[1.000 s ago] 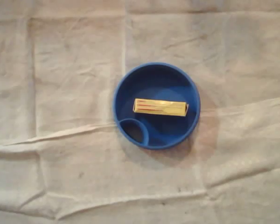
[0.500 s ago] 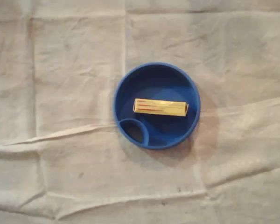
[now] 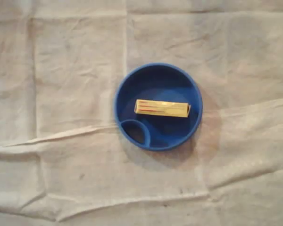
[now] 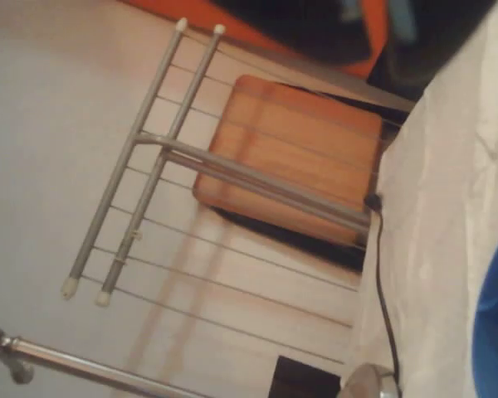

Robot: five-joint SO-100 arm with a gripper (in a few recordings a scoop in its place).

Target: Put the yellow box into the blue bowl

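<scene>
Since the long yellow cardboard box [image 3: 162, 108] lies inside the round blue plastic bowl [image 3: 153, 77], I'd keep clear of it; the claw's opening I cannot tell.

One blue bowl [image 3: 156, 79], one yellow box [image 3: 161, 108] and one white cloth [image 3: 61, 70]; in the wrist view, one black cable [image 4: 383, 282] and one metal rack [image 4: 153, 157].
</scene>
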